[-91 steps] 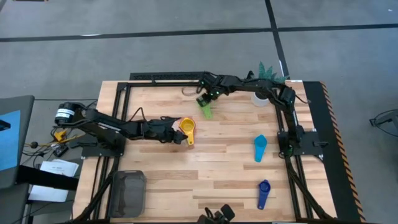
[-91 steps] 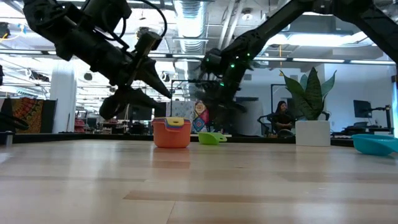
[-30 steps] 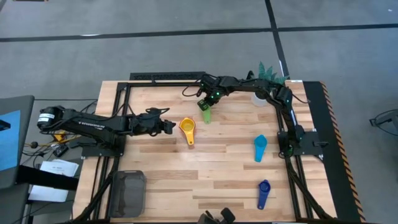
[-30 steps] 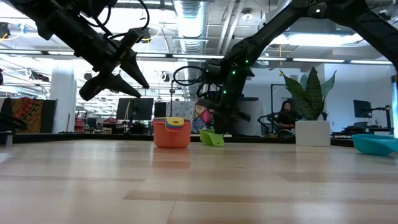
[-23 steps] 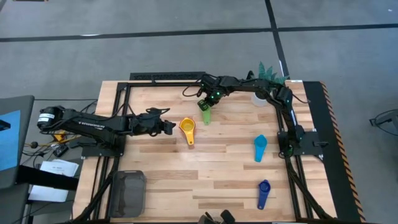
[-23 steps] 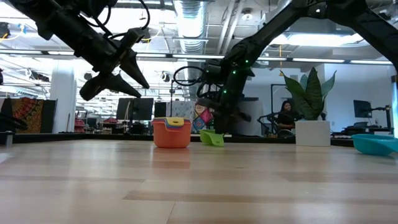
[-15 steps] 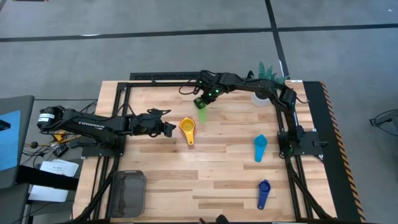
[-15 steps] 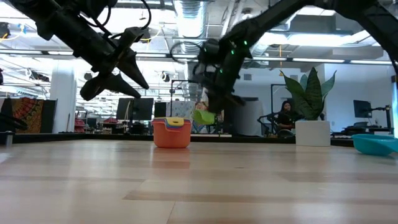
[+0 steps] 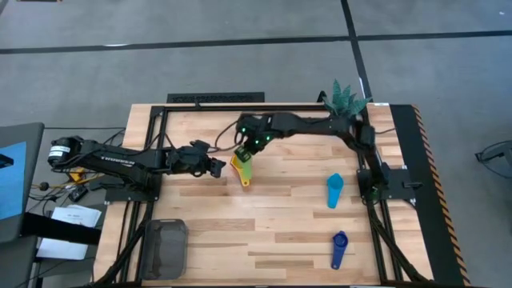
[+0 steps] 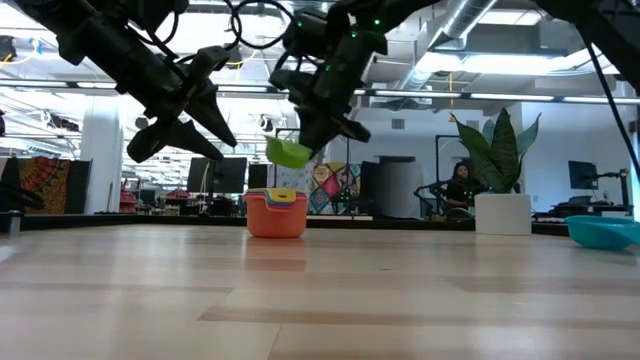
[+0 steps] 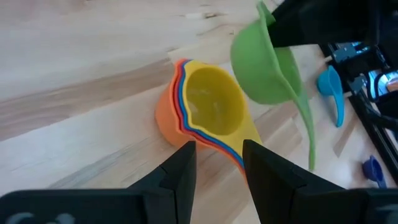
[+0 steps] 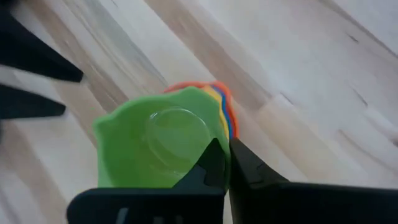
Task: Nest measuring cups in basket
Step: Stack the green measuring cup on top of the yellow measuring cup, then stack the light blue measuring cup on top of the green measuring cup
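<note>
Right claw [image 9: 249,146] pinches the green cup [image 10: 290,153] by its rim, and I see it hanging in the air just above the nested stack [image 10: 275,212] of orange, red, blue and yellow cups, near the worktop's [image 9: 288,224] middle toward the far edge. Left claw [image 9: 218,166] hovers just beside the stack, its fingers [image 11: 183,171] spread. A teal cup [image 9: 334,190] and a dark blue cup [image 9: 339,249] lie by the right edge. My basket [image 9: 164,247] sits in the near left corner.
</note>
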Controlling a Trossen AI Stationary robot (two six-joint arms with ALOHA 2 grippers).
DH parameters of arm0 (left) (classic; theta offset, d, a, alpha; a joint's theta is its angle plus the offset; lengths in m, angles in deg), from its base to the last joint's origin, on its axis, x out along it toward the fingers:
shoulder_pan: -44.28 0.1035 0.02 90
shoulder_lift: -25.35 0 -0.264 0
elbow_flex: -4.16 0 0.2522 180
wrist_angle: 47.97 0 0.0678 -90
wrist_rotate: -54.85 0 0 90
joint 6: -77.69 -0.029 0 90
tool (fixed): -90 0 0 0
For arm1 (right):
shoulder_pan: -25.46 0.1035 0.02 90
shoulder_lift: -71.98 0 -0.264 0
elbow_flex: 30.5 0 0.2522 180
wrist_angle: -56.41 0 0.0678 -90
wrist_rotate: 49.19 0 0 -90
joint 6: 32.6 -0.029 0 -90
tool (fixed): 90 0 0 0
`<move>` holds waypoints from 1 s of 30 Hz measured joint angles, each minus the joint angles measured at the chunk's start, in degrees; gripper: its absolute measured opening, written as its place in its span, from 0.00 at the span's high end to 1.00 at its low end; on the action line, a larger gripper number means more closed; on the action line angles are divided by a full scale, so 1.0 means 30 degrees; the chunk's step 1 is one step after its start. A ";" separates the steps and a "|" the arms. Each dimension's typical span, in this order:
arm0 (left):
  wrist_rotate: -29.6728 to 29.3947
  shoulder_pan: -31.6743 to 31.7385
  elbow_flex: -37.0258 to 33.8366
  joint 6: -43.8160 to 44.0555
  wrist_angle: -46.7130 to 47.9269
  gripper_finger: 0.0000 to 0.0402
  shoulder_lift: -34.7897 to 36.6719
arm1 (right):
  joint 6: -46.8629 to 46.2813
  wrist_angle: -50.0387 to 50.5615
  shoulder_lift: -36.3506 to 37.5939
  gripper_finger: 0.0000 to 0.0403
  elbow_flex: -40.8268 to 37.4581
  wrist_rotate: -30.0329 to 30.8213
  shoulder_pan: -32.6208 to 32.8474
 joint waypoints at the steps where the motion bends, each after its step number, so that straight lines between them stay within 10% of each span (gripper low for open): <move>1: 0.0171 0.0000 0.0000 -0.0058 0.0040 0.70 0.0000 | -0.0082 -0.0436 -0.0169 0.96 0.0022 0.0292 0.0214; 14: 0.0894 -0.0007 0.0007 -0.0624 0.0120 0.70 0.0000 | -0.1046 -0.0552 -0.0353 0.89 0.0010 0.0654 0.0602; 30: 0.1248 -0.0004 0.0007 -0.0781 0.0113 0.70 0.0000 | -0.0509 -0.0744 -0.0353 0.53 0.0007 0.0892 0.0468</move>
